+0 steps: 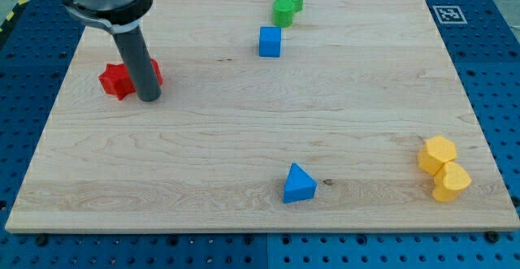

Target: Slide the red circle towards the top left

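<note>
A red block, likely the red circle, sits at the board's left and is mostly hidden behind my rod, so only a sliver shows on the rod's right. A red star-like block lies just left of the rod. My tip rests on the board right in front of these two red blocks, toward the view's bottom; I cannot tell whether it touches them.
Two green blocks sit together at the top centre, with a blue cube just below them. A blue triangle lies at bottom centre. Two yellow blocks sit at the bottom right. The wooden board's left edge is near the red blocks.
</note>
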Robot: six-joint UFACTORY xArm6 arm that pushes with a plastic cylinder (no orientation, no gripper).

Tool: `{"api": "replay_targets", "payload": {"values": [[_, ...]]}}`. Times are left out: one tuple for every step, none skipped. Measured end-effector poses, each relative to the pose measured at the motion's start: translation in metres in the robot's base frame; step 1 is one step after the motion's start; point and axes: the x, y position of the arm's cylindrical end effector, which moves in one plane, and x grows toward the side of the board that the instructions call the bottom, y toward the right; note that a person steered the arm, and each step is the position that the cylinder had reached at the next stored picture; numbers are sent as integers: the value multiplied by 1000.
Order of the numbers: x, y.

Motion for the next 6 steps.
{"api": "replay_targets", "payload": {"values": [[-17, -2], [-42, -10], [-64, -34], [-92, -43], [-110, -38], [-115, -30]]}}
